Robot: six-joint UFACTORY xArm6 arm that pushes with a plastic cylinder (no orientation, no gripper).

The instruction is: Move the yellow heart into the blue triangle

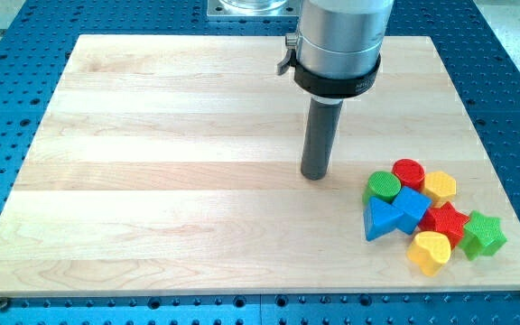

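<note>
The yellow heart [429, 252] is seen at the bench's [170, 181] lower right, just right of the blue triangle [382, 219], a red star [444, 221] above it. My tip [314, 175] is set up-left, apart from the cluster; no jawed tool is carried.

Silver-grey cylindrical housing, black collar band below. Small metal bracket on collar's left. Straight dark grey rod ending in my tip [314, 176].

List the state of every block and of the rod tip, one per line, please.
my tip: on board, clear of blocks
yellow heart block: touches red star
blue triangle block: touches blue cube
blue cube block: mid-cluster
red star block: mid-cluster
green star block: rightmost
green cylinder block: upright
red cylinder block: upright
yellow hexagon block: flat
</note>
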